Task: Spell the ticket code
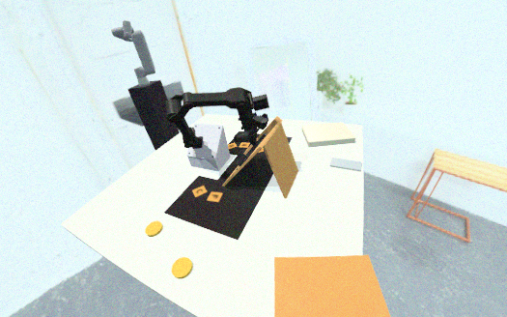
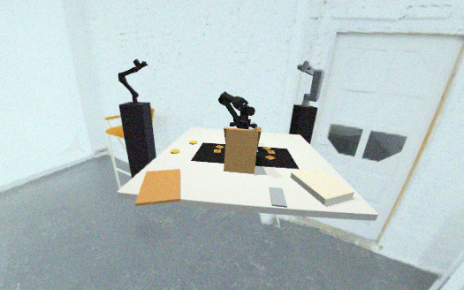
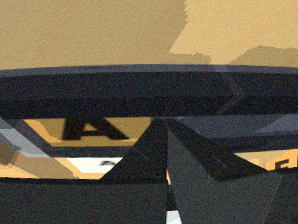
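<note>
The wooden board (image 1: pixel 281 164) (image 2: pixel 240 150) stands tilted on the black mat (image 1: pixel 223 219) (image 2: pixel 285 164). My gripper (image 3: pixel 162 128) is shut and empty, close in front of the board; the exterior view has its fingertips hidden behind the board. The wrist view shows an orange A tile (image 3: pixel 95 131) in the dark rail, left of the fingertips. Below it is the white ticket (image 3: pixel 87 165), its print mostly cut off. A tile with an F (image 3: pixel 284 163) shows at the right edge. Loose tiles (image 1: pixel 199 191) (image 1: pixel 214 196) (image 2: pixel 270 152) lie on the mat on both sides of the board.
A pale block (image 1: pixel 209 145) stands beside the mat under the arm. Two yellow discs (image 1: pixel 154 228) (image 1: pixel 182 267) lie near one counter edge. An orange sheet (image 1: pixel 326 285) (image 2: pixel 159 186), a cream slab (image 1: pixel 328 133) (image 2: pixel 323 186) and a grey flat piece (image 1: pixel 346 163) (image 2: pixel 277 196) lie behind the board.
</note>
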`<action>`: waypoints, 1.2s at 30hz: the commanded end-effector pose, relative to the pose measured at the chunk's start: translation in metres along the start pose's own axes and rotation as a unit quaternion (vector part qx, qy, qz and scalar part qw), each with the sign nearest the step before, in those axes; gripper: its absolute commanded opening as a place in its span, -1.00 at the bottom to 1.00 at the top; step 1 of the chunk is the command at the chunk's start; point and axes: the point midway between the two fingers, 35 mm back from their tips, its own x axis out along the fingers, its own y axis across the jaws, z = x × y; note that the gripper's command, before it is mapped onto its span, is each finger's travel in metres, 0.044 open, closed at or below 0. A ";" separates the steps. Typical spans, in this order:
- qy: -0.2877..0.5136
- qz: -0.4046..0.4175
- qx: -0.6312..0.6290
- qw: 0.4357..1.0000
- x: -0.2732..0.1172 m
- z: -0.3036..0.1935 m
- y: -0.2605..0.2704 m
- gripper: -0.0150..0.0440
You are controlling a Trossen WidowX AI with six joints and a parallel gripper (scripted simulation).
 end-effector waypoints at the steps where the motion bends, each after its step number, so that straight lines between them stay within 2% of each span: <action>1: -0.001 0.000 0.002 1.000 0.000 0.001 0.001 -0.49; 15: -0.001 0.000 0.002 1.000 0.000 0.000 0.004 -0.49; 36: 0.000 0.000 0.002 1.000 -0.021 -0.020 0.003 -0.49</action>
